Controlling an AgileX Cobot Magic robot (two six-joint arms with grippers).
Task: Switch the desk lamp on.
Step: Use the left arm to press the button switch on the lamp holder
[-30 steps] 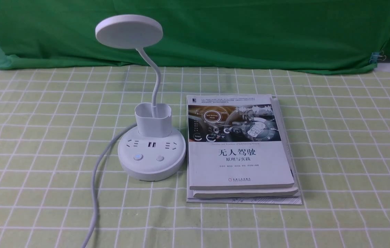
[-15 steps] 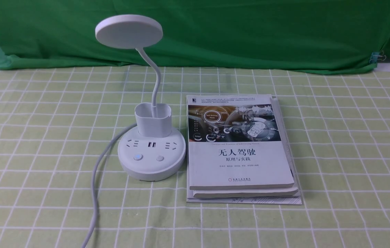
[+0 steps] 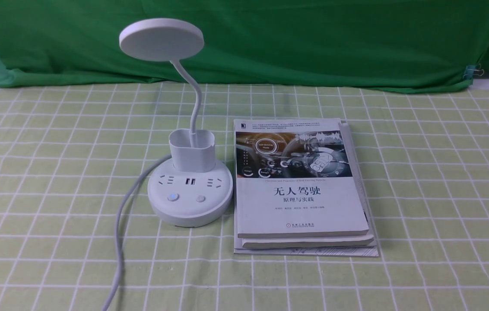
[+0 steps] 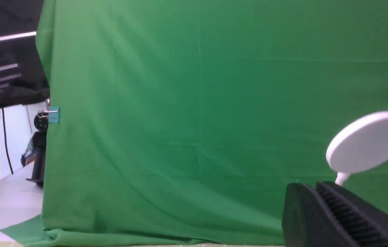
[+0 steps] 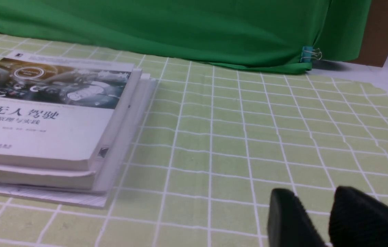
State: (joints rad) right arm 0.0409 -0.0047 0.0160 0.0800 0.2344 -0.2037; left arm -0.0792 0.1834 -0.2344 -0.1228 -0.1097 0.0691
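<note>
The white desk lamp stands left of centre in the front view. It has a flat round head [image 3: 161,39], a thin bent neck [image 3: 195,103], a cup holder [image 3: 192,151] and a round base [image 3: 189,211] with sockets. Two buttons show on the base, one on the left [image 3: 173,198] and one on the right [image 3: 201,198]. Its white cord [image 3: 119,233] runs toward the front edge. The head does not look lit. Neither gripper shows in the front view. My left gripper [image 4: 317,187] is shut and empty, with the lamp head [image 4: 368,142] beyond it. My right gripper [image 5: 314,195] is slightly open and empty, low over the cloth.
A stack of books [image 3: 300,185] lies right beside the lamp base and also shows in the right wrist view [image 5: 50,113]. A green-and-white checked cloth [image 3: 434,181] covers the table. A green backdrop [image 3: 313,39] hangs behind, clipped at the right [image 3: 471,71].
The left gripper, seen at the bottom left corner of the front view a second ago, has slid out of that view. The lamp and books have not moved.
</note>
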